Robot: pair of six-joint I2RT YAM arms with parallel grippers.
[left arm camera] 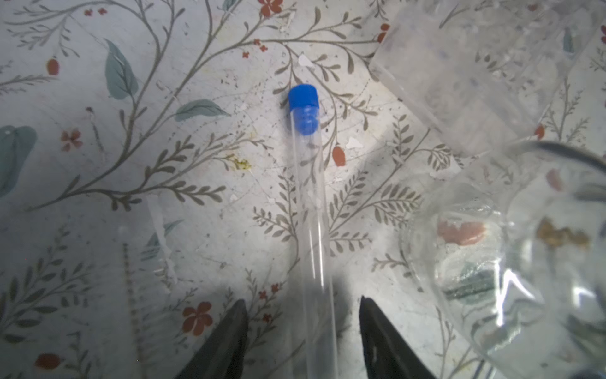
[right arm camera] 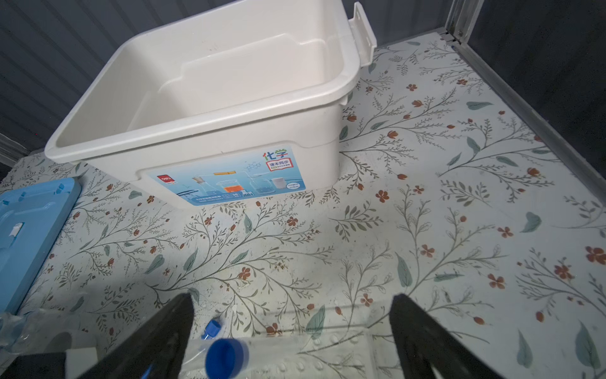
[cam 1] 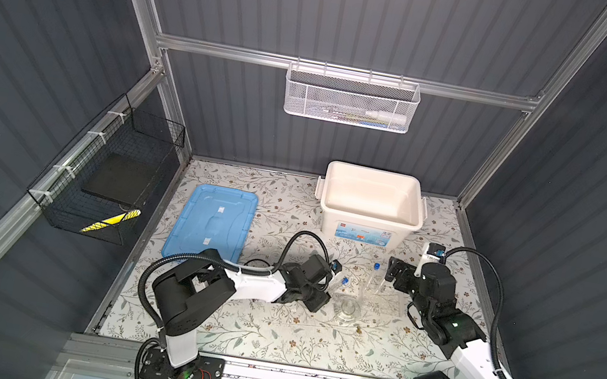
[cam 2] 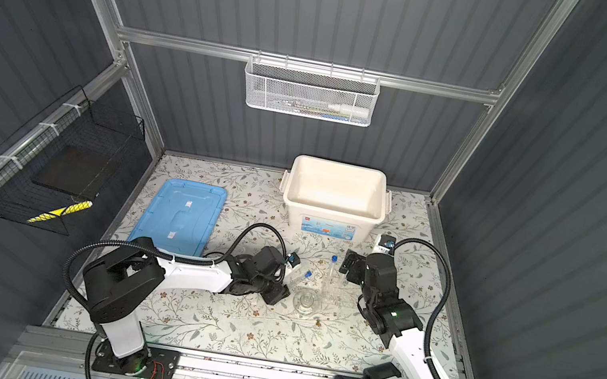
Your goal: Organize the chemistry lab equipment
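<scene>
from the left: the blue lid [cam 1: 211, 225] lies flat on the floral mat [cam 1: 268, 332], well away from both sets of fingers. the left gripper [left arm camera: 302, 298] is low over the mat, its fingers [left arm camera: 226, 341] parted and straddling a loose test tube [left arm camera: 310, 213]. the glass runs out from between the fingertips to its blue cap at the far end, and a strip of mat shows on each side of it, so the tube is bracketed but not pinched. the glass flask [cam 1: 348, 310] stands just beside those fingers. next comes the clear rack [right arm camera: 328, 354], with a capped tube [right arm camera: 226, 357] upright in it, directly between and below the tips of the right gripper [right arm camera: 292, 295]. its fingers [right arm camera: 423, 334] are spread wide and hold nothing. the white tub [right arm camera: 203, 131] sits well beyond them, and nothing shows in the part of it we see. we judge the step in hand to be racking the tubes: one is in and the second is about to be gripped. the next move calls for closing the left fingers gently on the slick glass. we then lift clear of the flask, turn the tube cap-up and lower it into a free hole, with the right fingers out of the way.
</scene>
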